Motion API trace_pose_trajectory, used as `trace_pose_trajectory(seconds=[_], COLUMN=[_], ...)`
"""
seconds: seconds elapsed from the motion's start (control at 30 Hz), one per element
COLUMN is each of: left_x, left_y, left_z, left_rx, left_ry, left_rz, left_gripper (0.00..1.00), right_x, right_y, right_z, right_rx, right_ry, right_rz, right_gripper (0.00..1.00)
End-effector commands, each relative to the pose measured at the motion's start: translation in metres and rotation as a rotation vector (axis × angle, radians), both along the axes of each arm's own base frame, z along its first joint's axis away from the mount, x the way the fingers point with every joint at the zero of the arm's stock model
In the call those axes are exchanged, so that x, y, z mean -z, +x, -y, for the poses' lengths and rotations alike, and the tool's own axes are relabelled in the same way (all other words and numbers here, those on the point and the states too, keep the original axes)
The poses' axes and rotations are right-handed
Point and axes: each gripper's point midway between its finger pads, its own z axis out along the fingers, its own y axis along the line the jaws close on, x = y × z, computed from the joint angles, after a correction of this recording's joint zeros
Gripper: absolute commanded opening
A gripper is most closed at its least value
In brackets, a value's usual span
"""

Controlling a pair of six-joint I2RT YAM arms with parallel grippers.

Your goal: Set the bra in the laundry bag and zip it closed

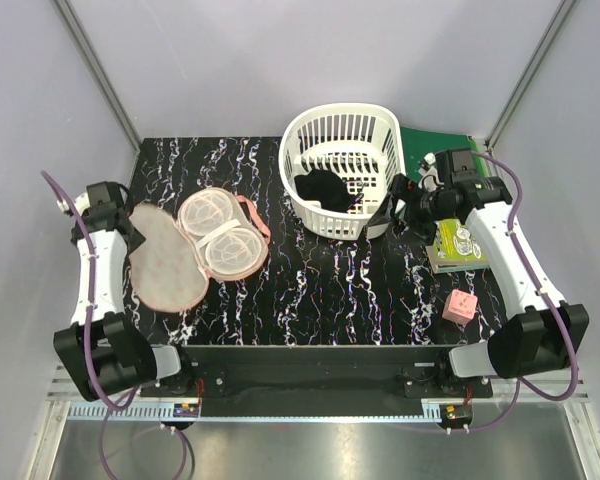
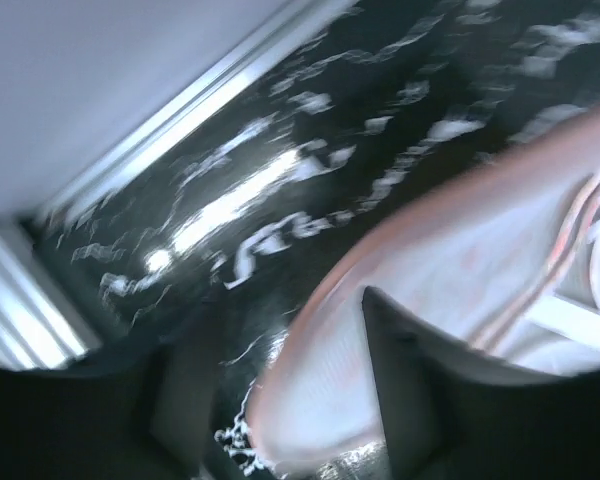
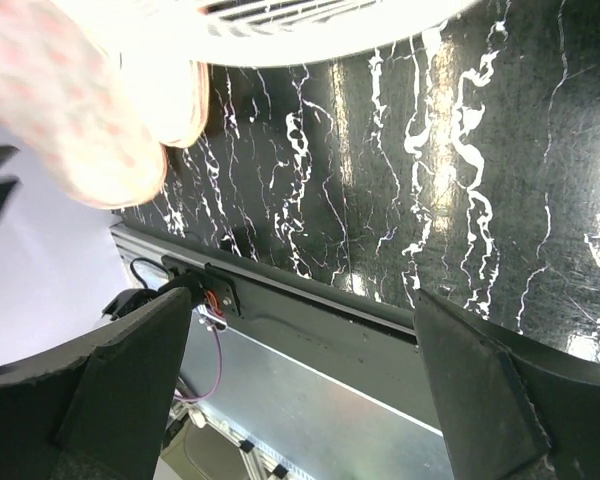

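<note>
The black bra (image 1: 325, 188) lies inside the white slotted basket (image 1: 372, 128) at the back middle. The peach-pink laundry bag (image 1: 195, 250) lies unzipped and spread open on the left of the table, its pale mesh cups facing up. My left gripper (image 1: 130, 225) is open at the bag's far left edge. In the blurred left wrist view the bag's rim (image 2: 460, 270) lies between the spread fingers of the left gripper (image 2: 290, 400). My right gripper (image 1: 392, 205) is open and empty beside the basket's right wall. The right wrist view shows that gripper (image 3: 300, 400), the basket's rim (image 3: 310, 25) and the bag (image 3: 90, 110).
A green board (image 1: 435, 145) lies at the back right. A yellow-green packet (image 1: 458, 245) lies under the right arm, and a pink cube (image 1: 460, 307) sits near the front right. Grey walls close in the table on three sides.
</note>
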Motion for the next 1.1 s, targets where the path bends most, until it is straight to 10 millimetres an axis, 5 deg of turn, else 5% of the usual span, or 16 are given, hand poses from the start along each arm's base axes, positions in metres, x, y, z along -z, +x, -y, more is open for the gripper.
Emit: trace_pose_trajectory(seconds=[0.0, 0.17, 0.27, 0.43, 0.47, 0.53, 0.57, 0.63, 0.67, 0.7, 0.77, 0.8, 0.83, 1.07], left_x=[-0.003, -0.017, -0.006, 0.065, 0.076, 0.099, 0.104, 0.119, 0.125, 0.129, 0.148, 0.152, 0.157, 0.153], left_y=[-0.015, 0.016, 0.038, 0.047, 0.046, 0.043, 0.042, 0.041, 0.040, 0.039, 0.032, 0.029, 0.025, 0.013], left_z=[0.000, 0.046, 0.098, 0.174, 0.180, 0.191, 0.193, 0.194, 0.194, 0.200, 0.205, 0.212, 0.216, 0.233], left_rx=[-0.017, 0.119, 0.290, 0.492, 0.506, 0.540, 0.548, 0.562, 0.562, 0.578, 0.567, 0.573, 0.563, 0.632], left_ry=[0.007, -0.036, -0.103, -0.313, -0.344, -0.399, -0.403, -0.413, -0.415, -0.448, -0.491, -0.532, -0.561, -0.559], left_rz=[0.005, 0.125, 0.100, -0.043, -0.063, -0.104, -0.118, -0.163, -0.188, -0.204, -0.269, -0.281, -0.298, -0.307], left_gripper=[0.74, 0.80, 0.76, 0.72, 0.72, 0.73, 0.73, 0.76, 0.78, 0.78, 0.78, 0.78, 0.77, 0.77], right_x=[-0.022, -0.048, -0.059, -0.062, -0.040, -0.040, -0.012, -0.005, 0.024, 0.020, 0.056, 0.051, 0.078, 0.132], right_y=[0.025, 0.070, 0.108, 0.166, 0.183, 0.202, 0.216, 0.234, 0.244, 0.253, 0.264, 0.273, 0.276, 0.287], right_z=[0.002, 0.011, 0.014, -0.015, -0.022, -0.034, -0.036, -0.044, -0.049, -0.054, -0.060, -0.061, -0.064, -0.075], right_rx=[0.028, 0.090, 0.141, 0.093, 0.074, 0.047, 0.042, 0.037, 0.027, 0.036, 0.023, 0.023, 0.002, -0.057], right_ry=[-0.053, -0.181, -0.248, -0.346, -0.374, -0.406, -0.445, -0.442, -0.450, -0.432, -0.476, -0.494, -0.524, -0.568], right_rz=[0.086, 0.215, 0.294, 0.456, 0.438, 0.475, 0.436, 0.443, 0.394, 0.407, 0.359, 0.389, 0.353, 0.317], right_gripper=[1.00, 1.00, 1.00, 1.00, 1.00, 1.00, 1.00, 1.00, 0.98, 0.96, 0.96, 0.97, 0.98, 0.93])
